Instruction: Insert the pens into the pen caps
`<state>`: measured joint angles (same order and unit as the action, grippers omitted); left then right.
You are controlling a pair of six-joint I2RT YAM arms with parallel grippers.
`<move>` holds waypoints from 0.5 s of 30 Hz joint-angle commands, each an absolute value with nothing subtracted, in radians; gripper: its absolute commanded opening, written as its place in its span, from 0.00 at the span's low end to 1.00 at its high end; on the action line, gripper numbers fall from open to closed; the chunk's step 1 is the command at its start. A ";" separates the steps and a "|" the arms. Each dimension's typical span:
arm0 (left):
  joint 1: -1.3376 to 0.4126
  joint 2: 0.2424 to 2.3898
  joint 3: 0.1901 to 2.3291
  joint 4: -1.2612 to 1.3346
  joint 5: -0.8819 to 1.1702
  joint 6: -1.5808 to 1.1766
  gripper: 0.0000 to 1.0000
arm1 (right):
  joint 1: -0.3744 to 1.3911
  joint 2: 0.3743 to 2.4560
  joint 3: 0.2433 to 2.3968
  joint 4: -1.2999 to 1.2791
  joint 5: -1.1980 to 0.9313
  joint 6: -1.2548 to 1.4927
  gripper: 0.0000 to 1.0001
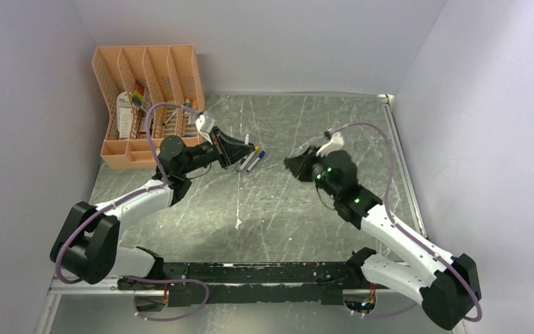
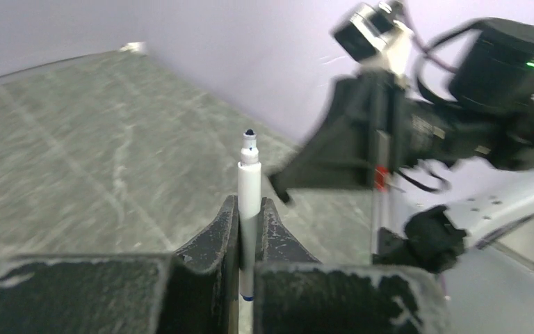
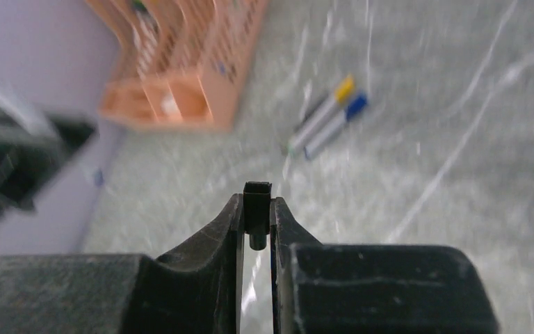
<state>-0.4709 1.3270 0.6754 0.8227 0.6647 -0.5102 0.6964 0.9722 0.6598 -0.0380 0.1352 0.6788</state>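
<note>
Left gripper (image 2: 250, 212) pinches white pen (image 2: 249, 182), tip exposed; right gripper (image 3: 256, 209) clamps black cap (image 3: 257, 193). Both are held apart above the table (image 1: 278, 209). Align cap bore with tip, close slowly, push straight. Other two pens (image 3: 316, 122) lie capped.

Rack (image 1: 146, 104) at 10 o'clock on worktop (image 1: 271, 216), two pens (image 1: 254, 160) side by side near centre, left tool (image 1: 240, 163) at their 9 o'clock gripping third pen (image 2: 249, 177), right tool (image 1: 290, 164) at their 3 o'clock, apart, gripping cap (image 3: 257, 198).
</note>
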 commanded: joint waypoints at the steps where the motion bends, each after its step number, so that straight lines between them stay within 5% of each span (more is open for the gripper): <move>1: -0.503 1.366 0.671 1.149 0.794 -0.732 0.07 | 0.486 1.010 0.647 0.350 -0.242 0.715 0.00; 7: -0.510 1.454 0.639 1.391 0.767 -0.896 0.07 | 0.380 1.117 0.633 0.678 -0.293 0.876 0.00; 15: -0.554 1.565 0.672 1.379 0.712 -0.956 0.07 | 0.371 1.215 0.676 0.936 -0.441 0.889 0.00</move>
<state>-0.5262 1.5200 0.6491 1.2865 0.7353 -0.8867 0.3752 1.2102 0.6472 0.7147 -0.3332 0.8726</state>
